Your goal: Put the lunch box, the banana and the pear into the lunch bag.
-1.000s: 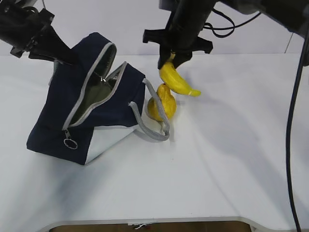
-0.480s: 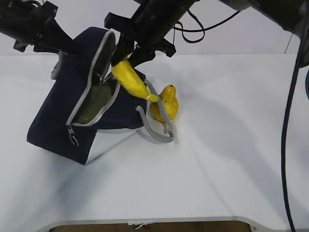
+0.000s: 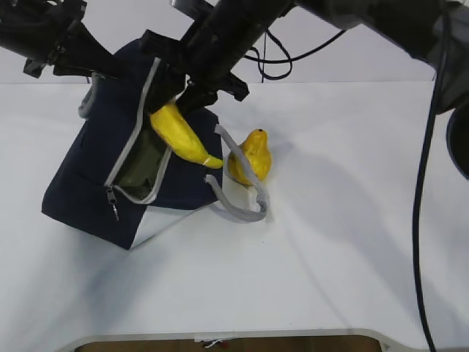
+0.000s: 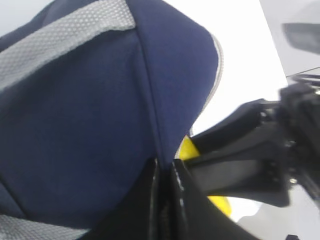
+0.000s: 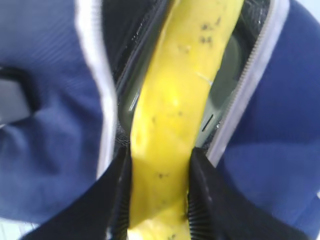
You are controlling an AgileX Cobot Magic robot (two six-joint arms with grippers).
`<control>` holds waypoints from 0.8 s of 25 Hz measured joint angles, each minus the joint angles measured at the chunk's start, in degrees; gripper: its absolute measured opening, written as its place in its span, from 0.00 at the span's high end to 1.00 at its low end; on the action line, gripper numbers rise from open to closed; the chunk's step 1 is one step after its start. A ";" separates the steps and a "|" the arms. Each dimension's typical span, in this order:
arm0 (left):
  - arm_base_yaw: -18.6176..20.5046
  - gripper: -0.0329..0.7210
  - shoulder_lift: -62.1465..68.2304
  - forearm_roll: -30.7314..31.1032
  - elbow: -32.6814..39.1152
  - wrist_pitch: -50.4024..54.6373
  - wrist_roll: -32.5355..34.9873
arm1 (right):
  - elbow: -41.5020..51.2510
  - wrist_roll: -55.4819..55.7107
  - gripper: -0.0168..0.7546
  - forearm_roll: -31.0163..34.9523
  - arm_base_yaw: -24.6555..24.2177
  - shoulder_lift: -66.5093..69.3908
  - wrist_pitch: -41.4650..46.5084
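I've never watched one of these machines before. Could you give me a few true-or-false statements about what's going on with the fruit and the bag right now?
1. The right claw grips the banana. True.
2. The pear is inside the lunch bag. False: it sits on the table beside the bag.
3. The bag's zipper is open. True.
4. The left claw holds the pear. False: it pinches the bag's fabric.
5. The banana lies flat on the table. False: it hangs over the bag's opening.
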 joint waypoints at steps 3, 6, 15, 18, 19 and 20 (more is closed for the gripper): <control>0.00 0.96 0.00 -0.23 0.00 0.81 0.00 | 0.09 0.57 0.68 0.09 0.00 0.27 0.00; 0.00 0.96 0.00 -0.23 0.00 1.19 0.00 | 0.09 1.02 0.64 0.21 0.00 0.27 0.00; 0.00 0.96 0.00 -0.45 0.00 1.62 0.00 | -0.35 1.35 0.35 1.81 0.00 0.27 0.00; 0.00 0.96 0.00 -0.53 0.00 1.62 0.00 | -2.01 0.98 0.33 2.59 0.00 0.27 -0.11; 0.00 0.96 0.00 -0.53 0.00 1.62 0.00 | -2.88 0.58 0.33 2.84 0.00 0.27 -0.11; 0.00 0.96 0.00 -0.53 0.00 1.62 0.00 | -3.45 0.12 0.33 2.98 0.00 0.27 -0.11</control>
